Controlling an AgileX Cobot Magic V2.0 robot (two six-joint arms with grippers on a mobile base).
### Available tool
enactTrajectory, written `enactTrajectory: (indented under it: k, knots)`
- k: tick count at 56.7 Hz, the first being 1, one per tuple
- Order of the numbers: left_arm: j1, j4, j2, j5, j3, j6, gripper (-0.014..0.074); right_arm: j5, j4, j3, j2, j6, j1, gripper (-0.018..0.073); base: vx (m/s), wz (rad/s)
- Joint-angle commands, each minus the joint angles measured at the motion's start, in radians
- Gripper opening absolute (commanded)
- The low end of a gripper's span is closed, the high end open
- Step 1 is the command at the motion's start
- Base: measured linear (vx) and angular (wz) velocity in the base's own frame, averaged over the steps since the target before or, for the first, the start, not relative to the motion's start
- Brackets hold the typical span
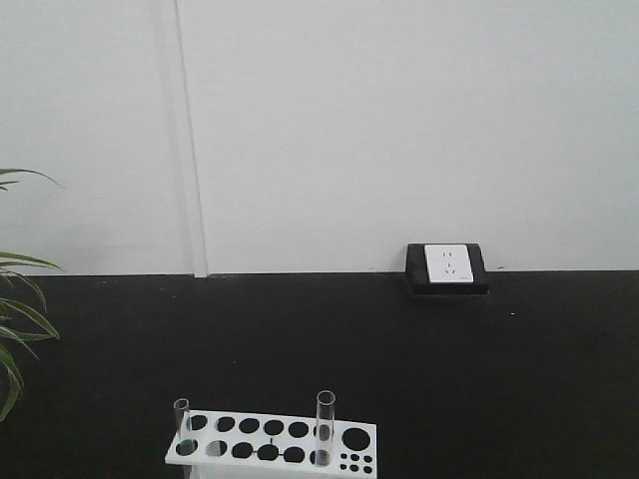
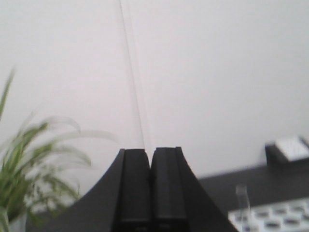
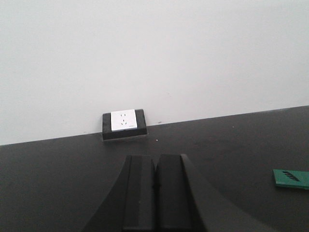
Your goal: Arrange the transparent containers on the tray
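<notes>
Well, room: plain white wall with a thin seam; green plant at 9 o'clock.
Worktop: black and dull, and it runs back to the wall.
Socket: white, in a black box at 3 o'clock, by the wall.
Test tubes: two, upright in the white rack at 6 o'clock, well apart.
Left gripper: closed, fingers pressed together, holding nothing.
Right gripper: closed too, holding nothing.
Green piece: small, flat on the worktop at 4 o'clock.
</notes>
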Motion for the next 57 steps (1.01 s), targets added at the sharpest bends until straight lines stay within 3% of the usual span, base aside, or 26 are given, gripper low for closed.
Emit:
enactTrajectory:
  k: [1, 13, 19, 33, 49, 57]
  knots:
    - [-0.003, -0.003, -0.023, -0.088, -0.049, -0.016, 0.0000, -0.092, -0.001, -0.091, -0.004, -0.001, -0.003, -0.0011, 0.00, 0.00]
    - [-0.003, -0.003, 0.079, 0.040, -0.339, -0.004, 0.0000, -0.067, -0.041, -0.416, 0.119, -0.009, -0.003, -0.0011, 0.00, 0.00]
    - [-0.003, -0.003, 0.262, 0.065, -0.501, -0.009, 0.0000, -0.070, -0.087, -0.607, 0.281, -0.009, -0.002, -0.0011, 0.00, 0.00]
    - [-0.003, -0.004, 0.679, 0.044, -0.790, -0.066, 0.0000, -0.076, -0.082, -0.911, 0.649, -0.002, -0.001, -0.0011, 0.00, 0.00]
    - [-0.004, -0.004, 0.891, 0.019, -0.882, -0.068, 0.0004, -0.067, 0.028, -0.963, 0.870, 0.002, -0.001, -0.0010, 0.00, 0.00]
    - [-0.004, -0.004, 0.922, 0.036, -0.882, -0.069, 0.0022, -0.067, 0.027, -0.963, 0.903, 0.002, -0.001, 0.0012, 0.00, 0.00]
